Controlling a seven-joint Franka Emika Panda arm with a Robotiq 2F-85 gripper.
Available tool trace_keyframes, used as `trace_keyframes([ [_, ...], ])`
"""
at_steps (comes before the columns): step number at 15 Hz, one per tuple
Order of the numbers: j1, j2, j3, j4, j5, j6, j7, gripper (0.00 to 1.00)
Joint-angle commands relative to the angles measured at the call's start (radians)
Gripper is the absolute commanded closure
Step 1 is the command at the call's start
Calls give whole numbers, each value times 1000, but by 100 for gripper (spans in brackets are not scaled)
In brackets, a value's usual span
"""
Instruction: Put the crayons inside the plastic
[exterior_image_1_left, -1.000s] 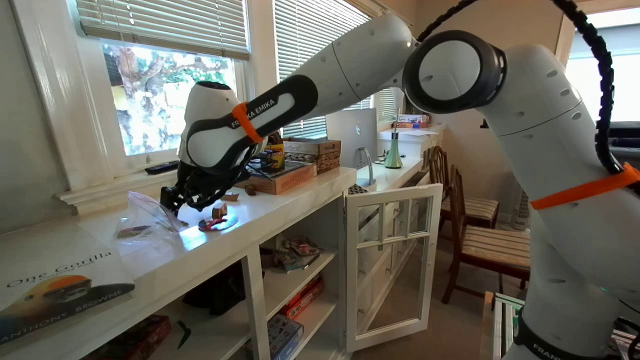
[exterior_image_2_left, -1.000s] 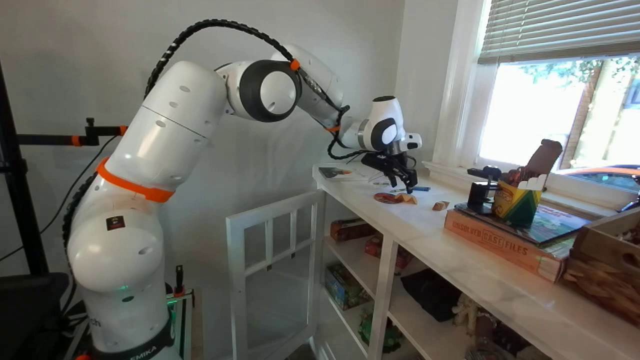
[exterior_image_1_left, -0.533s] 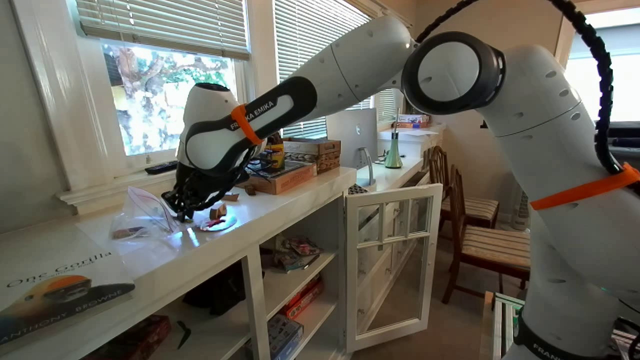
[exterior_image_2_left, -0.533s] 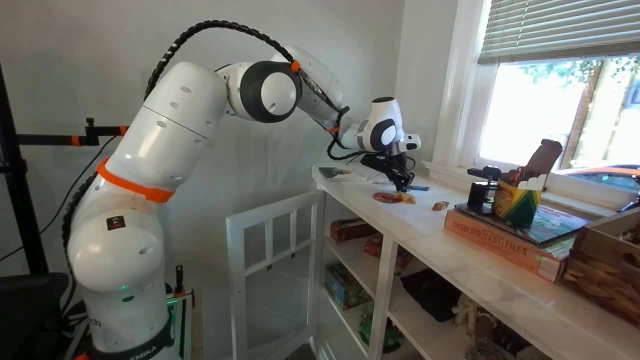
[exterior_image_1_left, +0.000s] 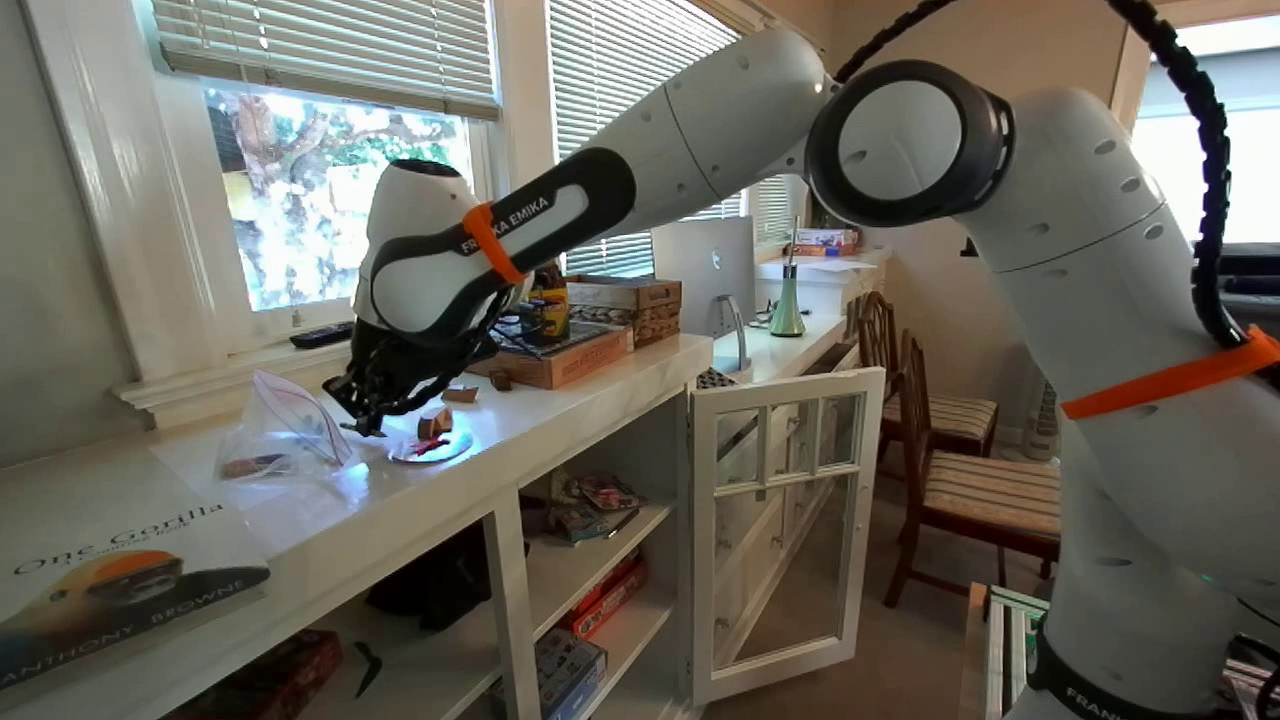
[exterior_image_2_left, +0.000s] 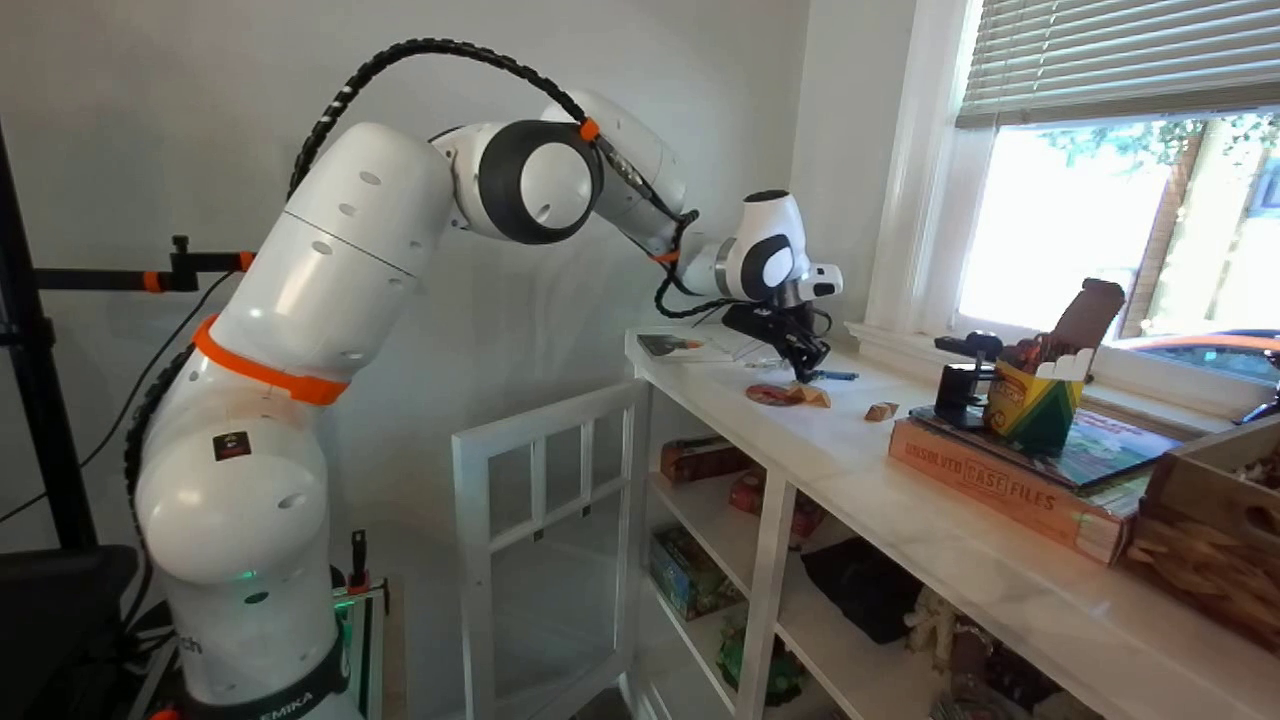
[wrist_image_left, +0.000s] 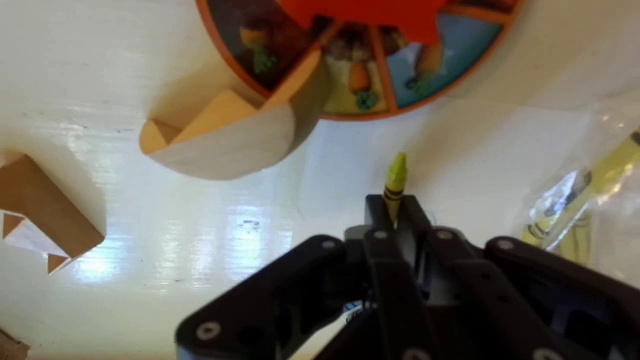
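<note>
The gripper, narrowed to the thickness of the yellow crayon it pinches above the countertop, should ease over to the plastic bag nearby and enter its seemingly raised mouth without snagging the film

The crayon is yellow with black bands; near it, the disc is orange-rimmed, the counter white.

Glossy white with black-ringed joints, the arm wears orange bands, a ribbed black cable, white EMIKA lettering on a black panel and a dark square sticker, and its black gripper is dotted with pale screws.
</note>
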Motion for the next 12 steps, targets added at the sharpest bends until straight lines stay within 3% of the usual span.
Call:
trace_keyframes([
  [1, 4, -50, 2, -20, -5, -20, 4, 97],
  [12, -4, -210, 98, -49, 10, -205, -159, 97],
])
